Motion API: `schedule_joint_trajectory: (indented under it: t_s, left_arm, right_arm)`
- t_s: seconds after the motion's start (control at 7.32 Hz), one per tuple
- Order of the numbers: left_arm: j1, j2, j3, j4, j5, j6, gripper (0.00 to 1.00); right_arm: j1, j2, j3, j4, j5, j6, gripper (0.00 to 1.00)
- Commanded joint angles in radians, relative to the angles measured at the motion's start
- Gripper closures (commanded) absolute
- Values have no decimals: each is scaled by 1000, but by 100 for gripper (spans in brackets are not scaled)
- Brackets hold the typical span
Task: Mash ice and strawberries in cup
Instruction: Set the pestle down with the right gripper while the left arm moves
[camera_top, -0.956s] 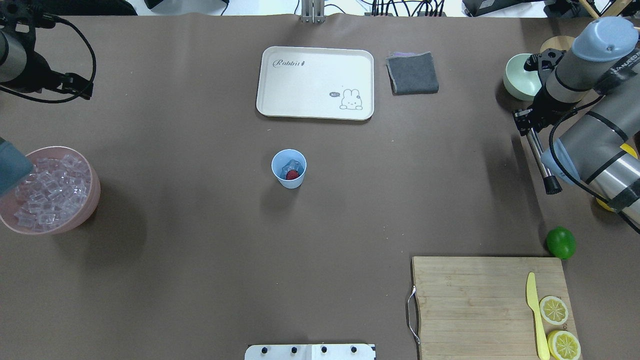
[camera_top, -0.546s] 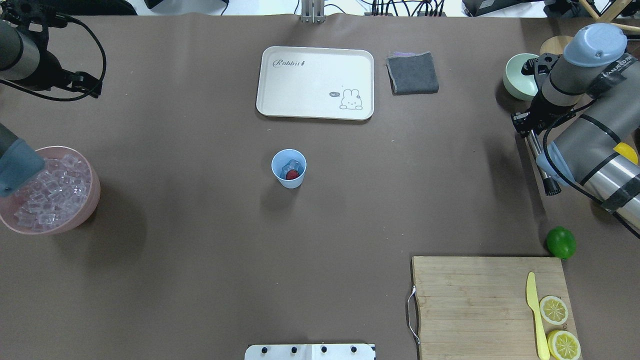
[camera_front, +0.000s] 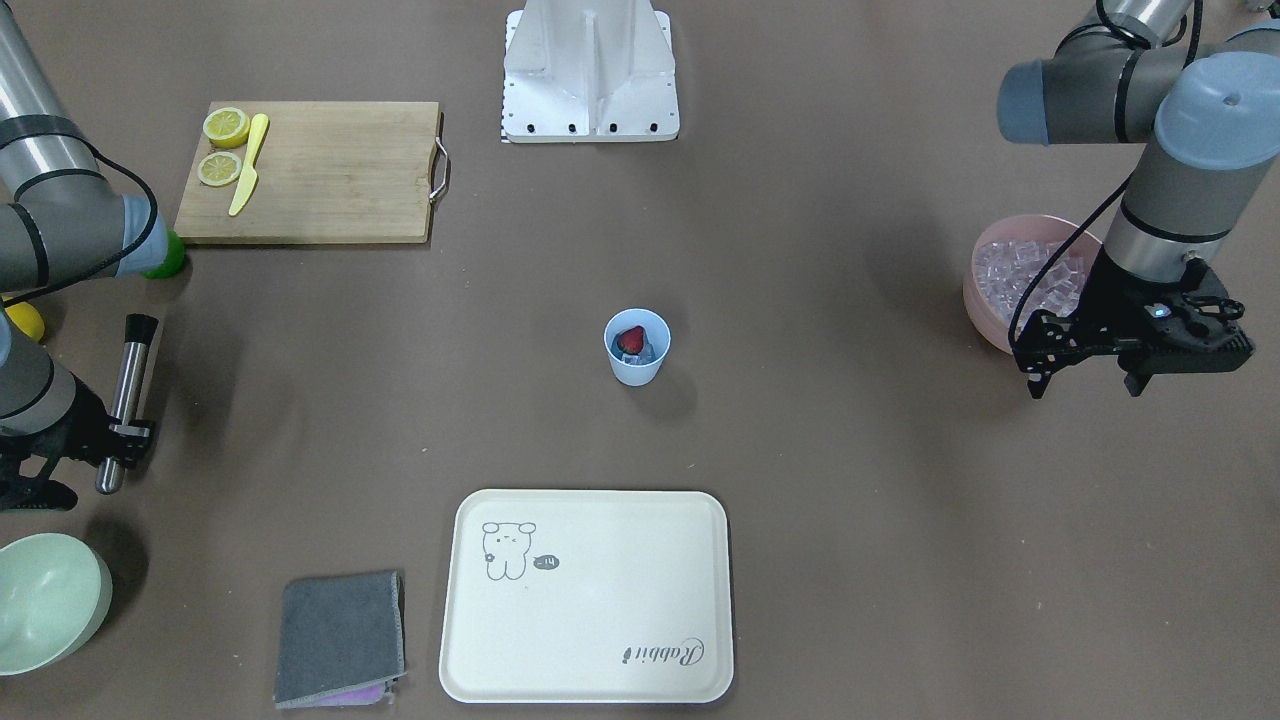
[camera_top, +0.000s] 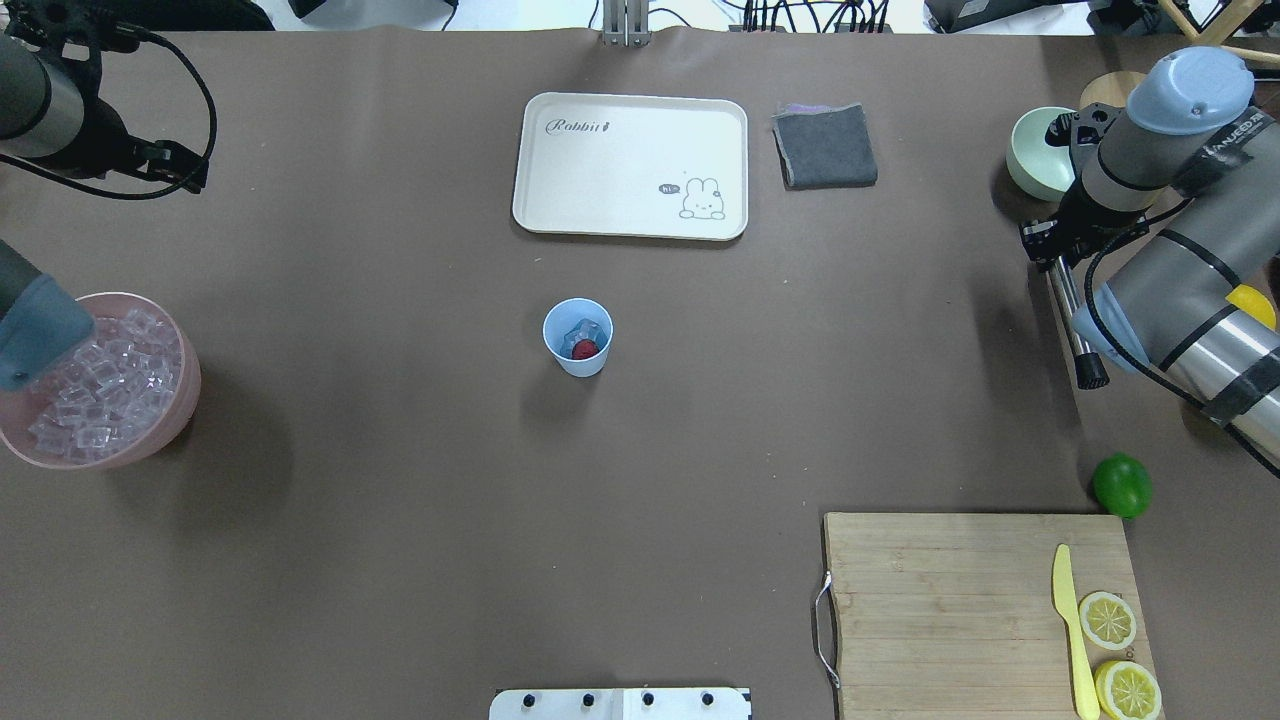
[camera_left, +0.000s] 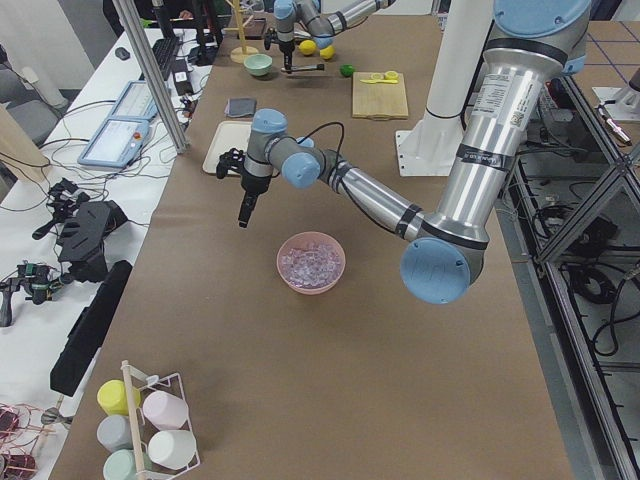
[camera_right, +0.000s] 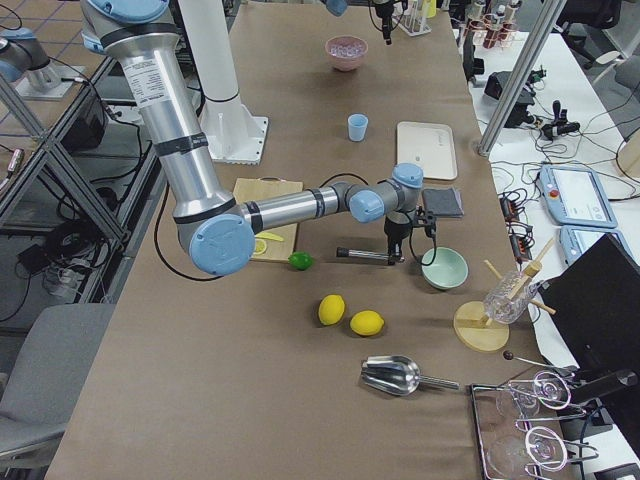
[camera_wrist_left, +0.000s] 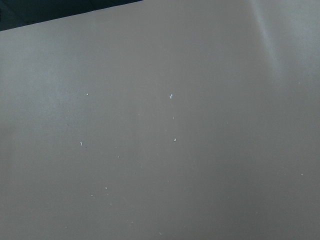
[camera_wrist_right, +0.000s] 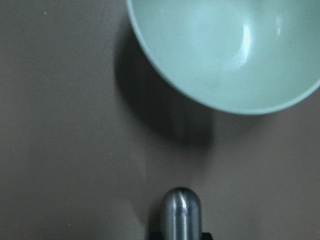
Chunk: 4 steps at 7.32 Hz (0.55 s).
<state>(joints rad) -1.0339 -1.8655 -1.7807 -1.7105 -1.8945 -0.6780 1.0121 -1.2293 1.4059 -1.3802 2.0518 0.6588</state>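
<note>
One word, "Rabbit", is printed on the cream tray (camera_top: 630, 130), beside a drawn bunny (camera_top: 703, 198) with a small "hi" bubble. The light-blue cup (camera_top: 580, 368) is stood upright mid-table, near the tray and well apart from both arms. A red strawberry (camera_top: 585, 349) and some ice (camera_top: 583, 331) are held in it. The pink bowl (camera_top: 185, 400) is filled with clear cubes (camera_top: 95, 390). The left gripper (camera_front: 1085, 380) is hung just beside that bowl, its fingers spread around nothing. The right gripper (camera_front: 118, 435) is pinched on a metal muddler (camera_front: 130, 370), which is held roughly level near the pale green bowl (camera_wrist_right: 225, 60).
</note>
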Motion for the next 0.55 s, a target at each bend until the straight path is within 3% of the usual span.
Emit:
schedule_joint_trajectory:
  t_s: [0.0,0.41]
  left_arm:
    - [0,-1,0,-1,0,0,3]
    - [0,-1,1,0,0,0,3]
  right_arm:
    - [38,1,33,1,11,-5,0]
    - [40,1,37,1,11,-4,0]
